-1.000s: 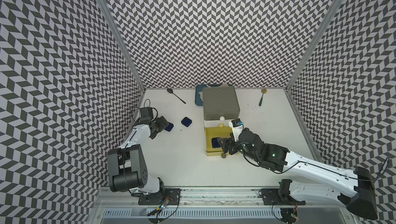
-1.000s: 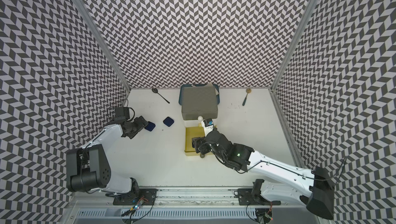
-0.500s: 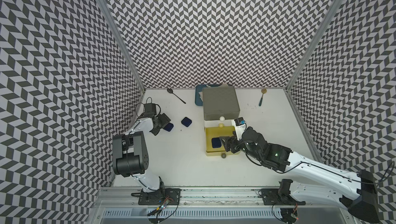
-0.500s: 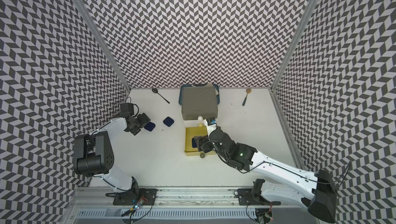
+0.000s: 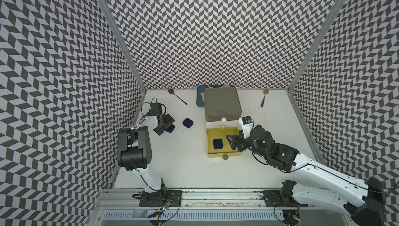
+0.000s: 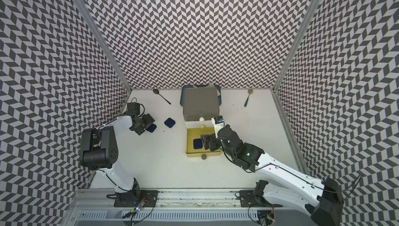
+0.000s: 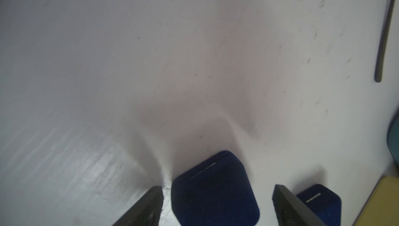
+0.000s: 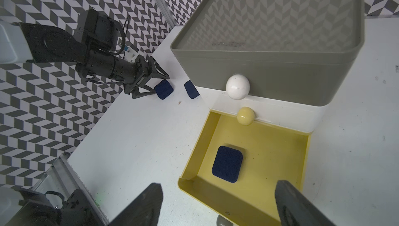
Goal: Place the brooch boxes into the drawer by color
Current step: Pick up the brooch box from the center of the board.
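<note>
Navy brooch box (image 7: 212,183) on worktop (image 7: 194,63) sits between jaws of my left gripper (image 7: 217,190), spread wide, gap either side. My right gripper (image 8: 218,186) wide, empty, above yellow drawer (image 8: 194,140).

A black spoon (image 5: 177,96) lies beyond the left gripper (image 5: 167,127), a teal-handled spoon (image 5: 263,99) far beyond the right gripper (image 5: 231,142), a dark blue tray (image 5: 199,100) between the spoons.

The left claw (image 7: 217,189) has moved astride a navy box (image 7: 213,194).
</note>
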`<move>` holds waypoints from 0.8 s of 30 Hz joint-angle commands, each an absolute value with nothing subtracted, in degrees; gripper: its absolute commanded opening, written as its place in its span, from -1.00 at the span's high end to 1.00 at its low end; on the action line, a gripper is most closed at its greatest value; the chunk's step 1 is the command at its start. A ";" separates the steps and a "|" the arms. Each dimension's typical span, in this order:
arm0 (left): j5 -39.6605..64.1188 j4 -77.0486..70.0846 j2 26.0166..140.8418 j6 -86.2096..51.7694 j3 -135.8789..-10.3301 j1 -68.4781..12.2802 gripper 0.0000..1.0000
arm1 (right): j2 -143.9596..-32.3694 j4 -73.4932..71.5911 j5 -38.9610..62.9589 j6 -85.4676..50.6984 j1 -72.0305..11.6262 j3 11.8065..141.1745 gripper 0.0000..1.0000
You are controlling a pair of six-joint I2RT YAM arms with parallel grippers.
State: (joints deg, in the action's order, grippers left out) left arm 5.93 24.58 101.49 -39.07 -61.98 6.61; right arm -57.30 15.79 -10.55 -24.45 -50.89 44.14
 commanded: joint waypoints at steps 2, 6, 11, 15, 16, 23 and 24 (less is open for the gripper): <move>4.32 25.22 102.98 -39.62 -64.25 5.91 -0.67 | -55.81 13.61 -8.59 -23.56 -49.56 43.39 -0.72; 4.04 25.31 103.73 -39.84 -64.55 5.72 -0.64 | -55.99 13.71 -7.81 -23.38 -48.93 43.42 -0.72; 4.20 25.48 104.33 -39.73 -64.80 5.45 -0.47 | -55.99 13.96 -7.48 -23.16 -48.30 43.60 -0.72; 4.29 25.58 104.46 -39.55 -64.90 5.27 -0.34 | -56.24 14.41 -7.30 -23.03 -47.96 43.95 -0.72; 4.31 25.58 104.44 -39.57 -65.00 5.19 -0.31 | -56.25 14.48 -7.28 -23.13 -47.84 43.95 -0.73; 4.32 25.66 104.67 -39.20 -65.21 4.76 -0.13 | -56.43 14.81 -6.92 -23.28 -47.78 44.21 -0.72; 4.32 25.66 104.75 -39.12 -65.21 4.66 -0.05 | -56.34 14.85 -6.94 -23.29 -47.74 44.25 -0.73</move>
